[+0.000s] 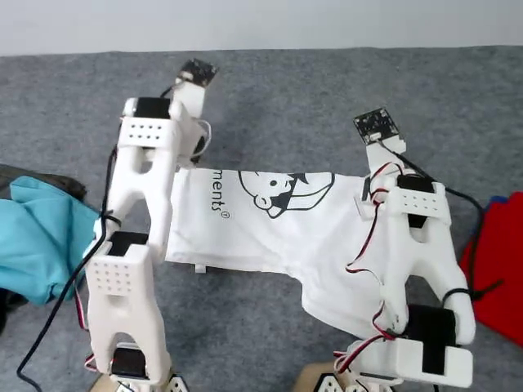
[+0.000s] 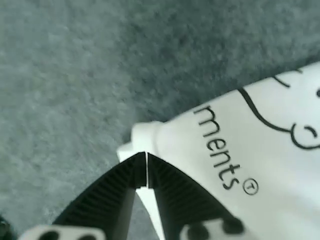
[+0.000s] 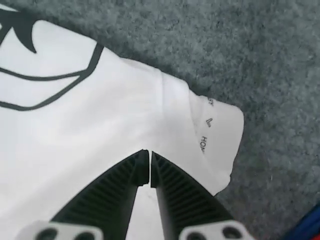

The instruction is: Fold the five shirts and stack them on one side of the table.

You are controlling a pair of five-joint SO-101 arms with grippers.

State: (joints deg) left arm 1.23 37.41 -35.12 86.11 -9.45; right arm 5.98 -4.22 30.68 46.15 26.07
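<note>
White shirt lies print up at mid-worktop, partly flattened. Left tool is pressed together at the corner beside the lettering. Right tool is pressed together over the opposite corner. Cannot tell whether either has caught cloth. Teal shirt lies beyond the left arm, red shirt beyond the right.

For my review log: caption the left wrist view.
Left hand is shut over a corner of the white shirt on the grey table.
</note>
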